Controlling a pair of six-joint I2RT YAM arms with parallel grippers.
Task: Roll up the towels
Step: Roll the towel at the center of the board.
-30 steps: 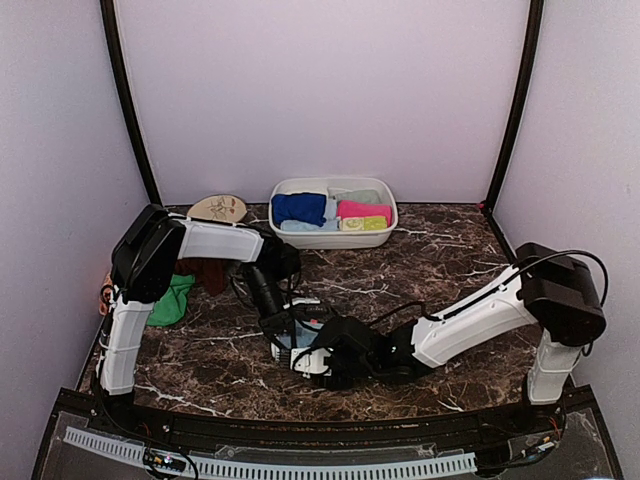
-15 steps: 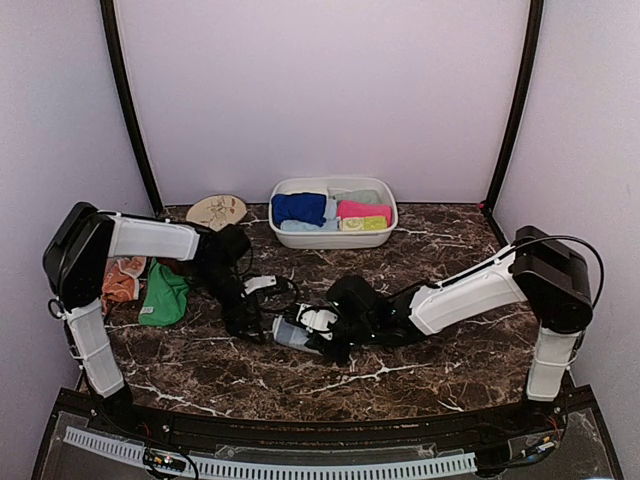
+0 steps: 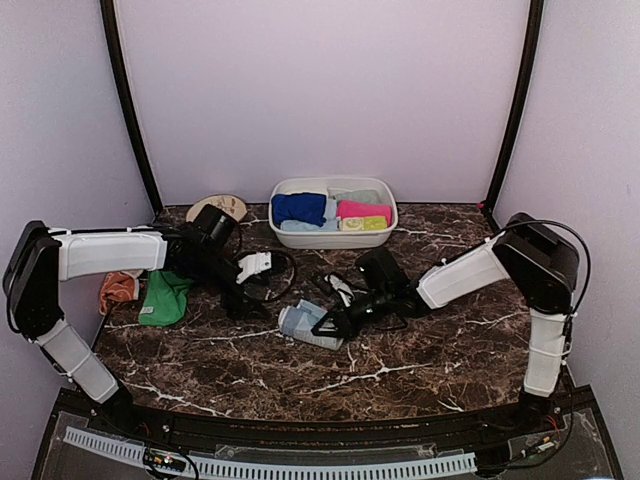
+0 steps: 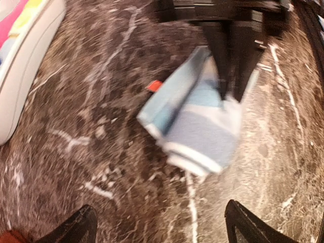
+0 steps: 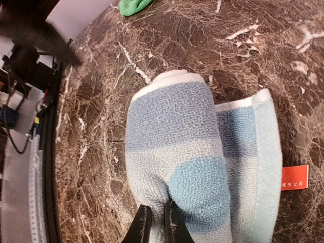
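My left hand [image 4: 158, 223] is hanging wide open, gripping nothing, over the table in front of the white tub [image 3: 333, 238] and off to its left. The light blue towel [image 3: 305, 325] is lying half rolled in front of the tub. My right hand [image 5: 155, 216] is pinching its rolled end, fingers nearly closed. I'm thinking the loose flap needs rolling in tight, with the roll pinned, before I'm releasing.

The striped towel [image 5: 177, 152] is light blue with grey-blue bands, a white edge and a little red tag [image 5: 295, 177]. Pretty sure the table [image 3: 450, 340] is dark brown marble with white veins. The tub [image 3: 330, 240] is white, plus there's 1 green towel [image 3: 162, 298].
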